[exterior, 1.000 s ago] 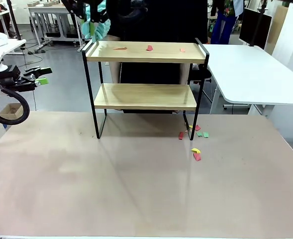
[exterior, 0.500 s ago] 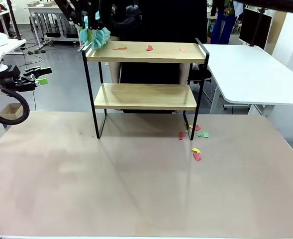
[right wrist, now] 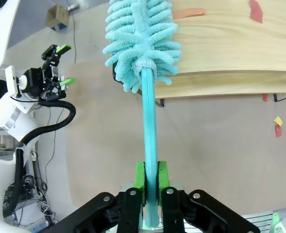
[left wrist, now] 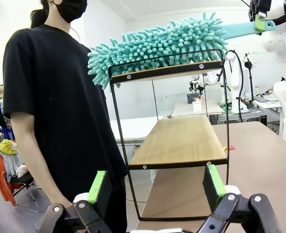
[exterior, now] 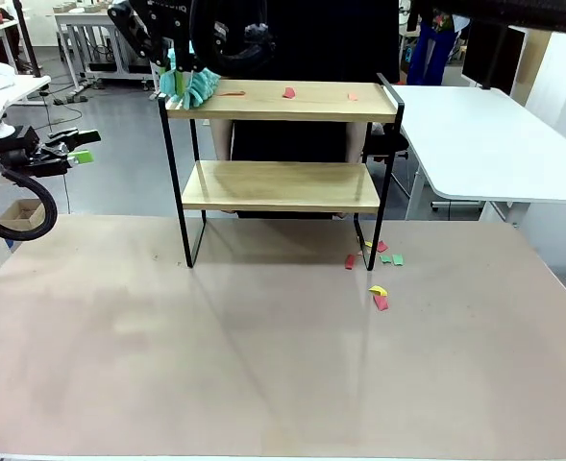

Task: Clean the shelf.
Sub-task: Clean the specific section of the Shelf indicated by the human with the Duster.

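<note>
The shelf [exterior: 281, 185] stands mid-table, two wooden boards in a black frame. My right gripper [right wrist: 150, 182] is shut on the teal handle of a fluffy teal duster [right wrist: 140, 43]. The duster head [exterior: 191, 86] rests on the left end of the top board, with the right gripper [exterior: 177, 46] above it. On that board lie an orange scrap [exterior: 232, 93], a red scrap [exterior: 289, 93] and a pale orange scrap [exterior: 353, 96]. My left gripper [exterior: 79, 146] hangs open off the table's left side, facing the shelf's end [left wrist: 181, 141]. Its green pads [left wrist: 96, 187] have nothing between them.
A person in a black shirt [exterior: 302, 38] stands right behind the shelf, close to its far side [left wrist: 50, 97]. Several red, green and yellow paper scraps [exterior: 379, 296] lie on the table by the shelf's right foot. A white table [exterior: 494, 144] stands at back right.
The right gripper has lowered the duster from above the shelf's left end rail onto the left end of the top board. The left arm has stayed still.
</note>
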Controlling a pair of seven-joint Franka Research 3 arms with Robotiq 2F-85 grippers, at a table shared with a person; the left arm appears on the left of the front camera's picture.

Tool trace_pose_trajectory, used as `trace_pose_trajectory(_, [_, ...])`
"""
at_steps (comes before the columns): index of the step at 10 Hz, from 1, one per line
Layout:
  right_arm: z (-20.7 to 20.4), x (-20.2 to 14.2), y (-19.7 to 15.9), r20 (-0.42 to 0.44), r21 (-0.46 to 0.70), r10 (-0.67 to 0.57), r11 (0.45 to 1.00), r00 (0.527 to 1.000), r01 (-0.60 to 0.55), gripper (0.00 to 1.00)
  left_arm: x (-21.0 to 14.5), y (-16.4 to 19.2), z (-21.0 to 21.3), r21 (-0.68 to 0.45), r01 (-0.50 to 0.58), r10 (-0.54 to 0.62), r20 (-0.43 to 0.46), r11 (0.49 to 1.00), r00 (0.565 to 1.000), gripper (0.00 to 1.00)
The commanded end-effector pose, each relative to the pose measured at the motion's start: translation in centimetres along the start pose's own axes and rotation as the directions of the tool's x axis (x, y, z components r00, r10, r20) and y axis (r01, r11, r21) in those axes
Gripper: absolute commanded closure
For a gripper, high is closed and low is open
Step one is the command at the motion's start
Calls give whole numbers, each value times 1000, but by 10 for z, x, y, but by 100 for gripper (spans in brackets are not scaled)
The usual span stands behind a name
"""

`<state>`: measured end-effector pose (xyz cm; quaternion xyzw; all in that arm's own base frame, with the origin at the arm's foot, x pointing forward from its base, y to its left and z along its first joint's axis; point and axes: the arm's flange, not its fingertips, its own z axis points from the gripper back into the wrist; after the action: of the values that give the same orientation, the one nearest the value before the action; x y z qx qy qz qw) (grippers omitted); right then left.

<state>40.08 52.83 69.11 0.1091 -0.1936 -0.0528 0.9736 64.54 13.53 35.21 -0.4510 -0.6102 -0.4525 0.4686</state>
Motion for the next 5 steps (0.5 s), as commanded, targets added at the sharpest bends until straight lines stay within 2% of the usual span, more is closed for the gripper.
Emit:
trace_pose_trajectory(1, [1,2,-1,2,1,-3,1000,1000,3,87,3,-2,0,2,9,-9,3,1000,1000,0])
trace_pose_trajectory(4, [-2,0,0,-1,-3,0,1000,1000,0,87,3,-2,0,2,9,-9,3,1000,1000,0])
trace_pose_trajectory(5, [-1,2,-13,-23,-11,-20,1000,1000,20,87,3,-2,0,2,9,-9,3,1000,1000,0])
